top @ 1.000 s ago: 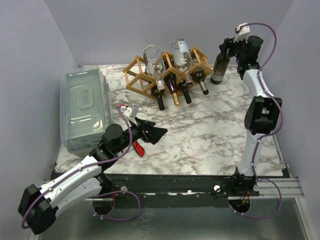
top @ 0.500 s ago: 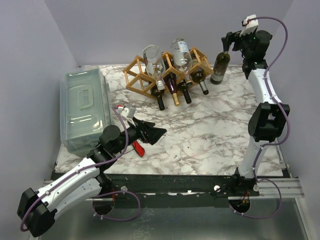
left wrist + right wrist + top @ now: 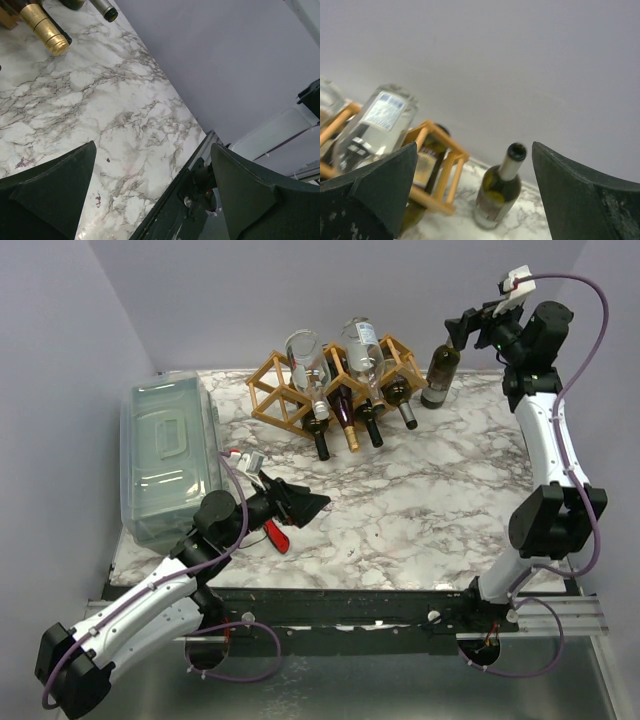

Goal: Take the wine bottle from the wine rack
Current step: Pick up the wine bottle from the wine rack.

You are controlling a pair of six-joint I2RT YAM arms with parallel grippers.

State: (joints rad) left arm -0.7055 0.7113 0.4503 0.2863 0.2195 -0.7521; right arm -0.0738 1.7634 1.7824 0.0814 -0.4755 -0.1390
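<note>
Right hand (image 3: 458,330) risen open, clear above wine bottle (image 3: 438,375) beside wine rack (image 3: 272,390)

In the left wrist view, a gold-capped bottle (image 3: 47,36) and a dark-capped one (image 3: 106,11) show only their necks; the bodies run off the top edge. The right wrist view is soft: the blue label (image 3: 384,109) on the clear bottle (image 3: 365,137) cannot be read, nor can the wine bottle (image 3: 499,192) label. There the wine rack (image 3: 440,167) runs off the left edge, its lower part behind the right jaws. From above, a red object (image 3: 277,538) lies half under the left jaws, and what it is cannot be told
</note>
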